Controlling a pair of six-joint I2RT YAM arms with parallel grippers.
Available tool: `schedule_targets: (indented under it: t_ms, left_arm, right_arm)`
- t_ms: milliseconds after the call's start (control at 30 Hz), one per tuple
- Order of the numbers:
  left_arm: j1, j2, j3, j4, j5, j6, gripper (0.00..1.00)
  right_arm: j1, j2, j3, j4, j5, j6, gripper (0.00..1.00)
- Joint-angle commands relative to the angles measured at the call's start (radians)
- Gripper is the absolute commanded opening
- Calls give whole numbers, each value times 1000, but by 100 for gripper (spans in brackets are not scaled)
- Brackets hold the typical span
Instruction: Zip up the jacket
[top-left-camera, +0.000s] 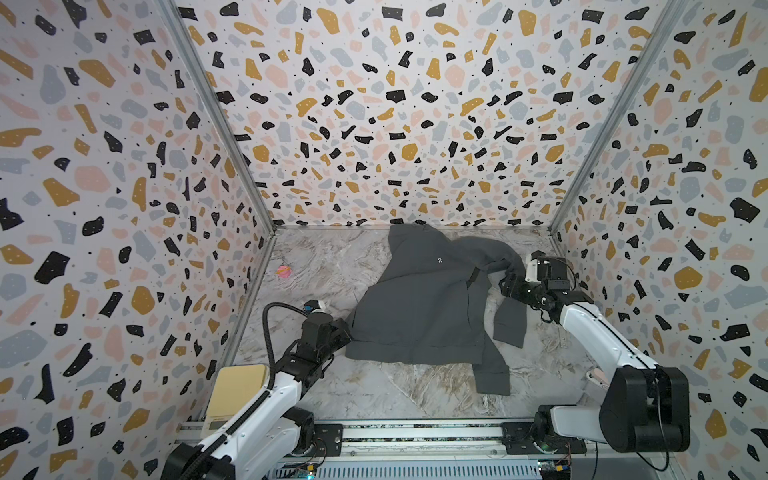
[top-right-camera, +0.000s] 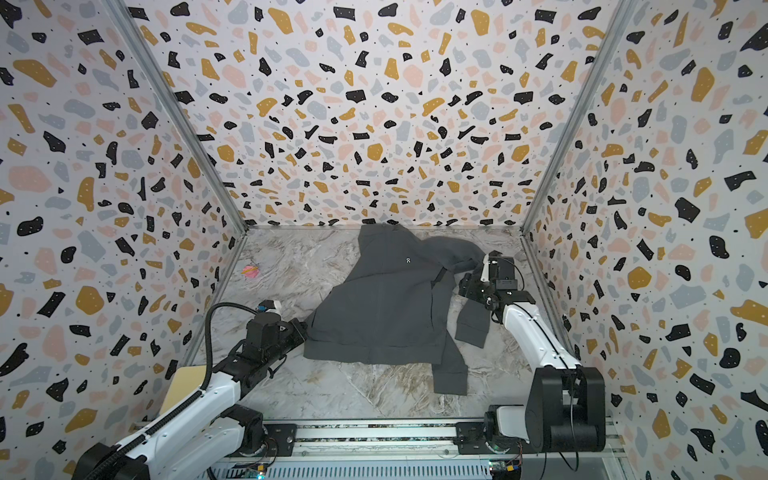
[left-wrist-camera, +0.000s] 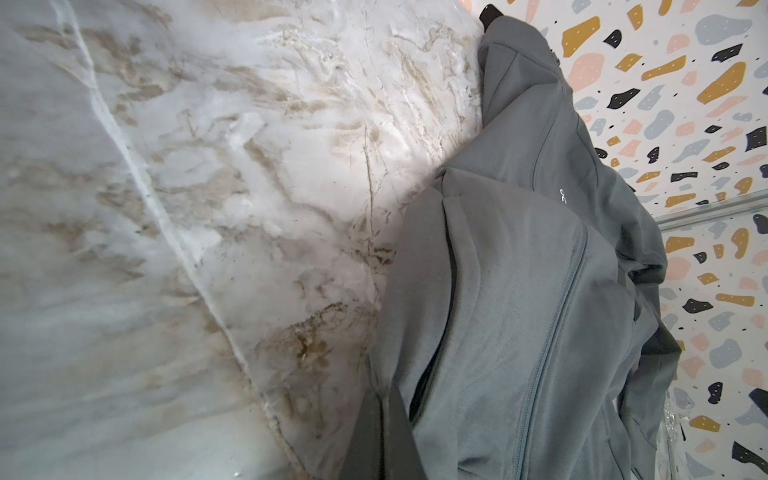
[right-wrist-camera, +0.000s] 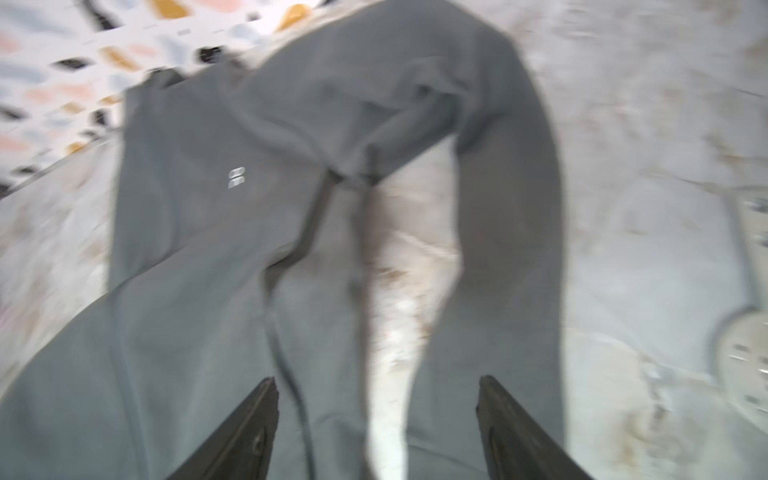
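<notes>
Jacket (top-left-camera: 419, 307) lies on marble table (top-left-camera: 395, 395), from centre toward 12 o'clock. Left gripper (top-left-camera: 343, 332) is clamped on its hem corner at 8 o'clock. Right gripper (right-wrist-camera: 376, 380), jaws wide and empty, hovers by the sleeve at 3 o'clock.

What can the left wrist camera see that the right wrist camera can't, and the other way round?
Only the left wrist view: a sharp close-up of what looks like a zip line running down the jacket. Only the right wrist view: the right tool, its dark fingers spread apart, gripping nothing. Both: the grey jacket, its small white logo, the marble table and the speckled wall.
</notes>
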Motion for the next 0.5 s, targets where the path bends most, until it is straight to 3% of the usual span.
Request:
schedule_targets:
  t_ms: [0, 200, 233, 400, 467]
  left_arm:
    - [5, -4, -30, -39, 36, -6, 0]
    - [4, 7, -49, -111, 78, 35, 0]
    - [4, -1, -41, -131, 80, 46, 6]
    - [6, -81, 45, -225, 22, 104, 67]
    - [4, -78, 94, -212, -39, 130, 81]
  right_arm:
    - [61, 15, 8, -63, 0, -8, 77]
    - [133, 148, -86, 57, -81, 27, 77]
    - [133, 166, -100, 76, -88, 29, 77]
    - [134, 241, -135, 126, -131, 21, 78]
    - [135, 242, -148, 137, -144, 23, 78]
